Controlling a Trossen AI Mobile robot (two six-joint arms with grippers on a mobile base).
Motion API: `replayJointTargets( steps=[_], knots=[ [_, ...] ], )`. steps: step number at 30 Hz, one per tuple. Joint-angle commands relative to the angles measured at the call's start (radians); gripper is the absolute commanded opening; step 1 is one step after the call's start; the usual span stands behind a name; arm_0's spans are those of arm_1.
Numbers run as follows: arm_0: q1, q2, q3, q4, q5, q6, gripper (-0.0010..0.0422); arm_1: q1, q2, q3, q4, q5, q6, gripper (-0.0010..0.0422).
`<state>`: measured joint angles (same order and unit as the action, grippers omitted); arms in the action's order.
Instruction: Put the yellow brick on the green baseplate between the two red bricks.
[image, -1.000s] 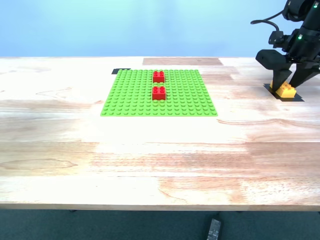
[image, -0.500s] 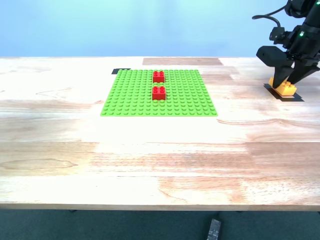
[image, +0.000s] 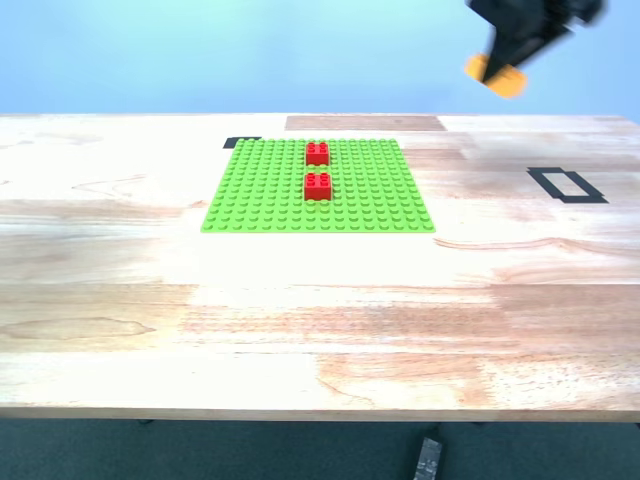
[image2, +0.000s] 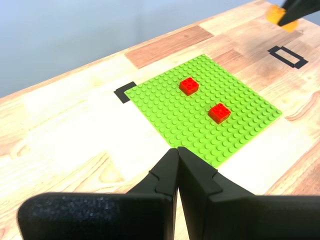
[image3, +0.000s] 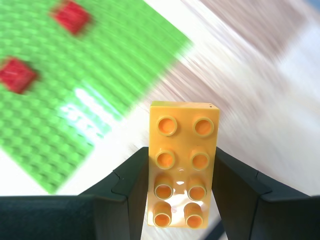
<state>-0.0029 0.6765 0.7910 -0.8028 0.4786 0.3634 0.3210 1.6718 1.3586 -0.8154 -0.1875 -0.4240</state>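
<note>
the yellow brick (image: 495, 75) is now in the air, high above the far part of the table (image: 320, 330) toward the exterior view's right, and it is blurred. half a second ago it sat low inside the black tape rectangle (image: 566, 185), and that rectangle is now empty. so the pick is done and the carry has begun.

my second gripper (image3: 182, 197) is clamped on the yellow brick (image3: 183, 167): the two black fingers (image3: 132, 187) press its long sides, and the studs face the camera. the view under it is smeared, which i judge to mean fast motion toward the green baseplate (image3: 75, 95).

my first gripper (image2: 177, 157) has its jaws pressed together with nothing between them, and it hangs over the table near the edge of the green baseplate (image2: 200, 107), apart from the work.

the green baseplate (image: 318, 186) lies flat and has not moved. the two red bricks (image: 317, 170) stand on it, one behind the other, with a narrow gap between them. the gap looks too short for the brick's length, so i think the brick must be turned across the row and lowered exactly, or it may catch on a red brick.
</note>
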Motion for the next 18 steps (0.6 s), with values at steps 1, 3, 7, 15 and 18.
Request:
replayJointTargets(
  steps=[1,3,7,15,18],
  knots=[
    [0.0,0.0,0.0,0.001,0.0,0.0,0.0,0.106,0.036,0.059,-0.019,0.004,-0.068,0.0029],
    [0.0,0.0,0.0,0.001,0.0,0.0,0.0,0.168,0.067,0.099,-0.039,0.013,-0.115,0.0029],
    [0.0,0.0,0.0,0.001,0.0,-0.001,0.0,0.271,0.138,0.177,-0.066,0.02,-0.201,0.0029],
    [0.0,-0.003,0.0,-0.006,0.0,-0.009,0.0,0.383,0.291,0.348,-0.139,0.016,-0.313,0.0029],
    [0.0,-0.006,0.0,-0.006,0.0,-0.009,0.0,0.402,0.375,0.434,-0.208,0.049,-0.351,0.0029]
  ],
)
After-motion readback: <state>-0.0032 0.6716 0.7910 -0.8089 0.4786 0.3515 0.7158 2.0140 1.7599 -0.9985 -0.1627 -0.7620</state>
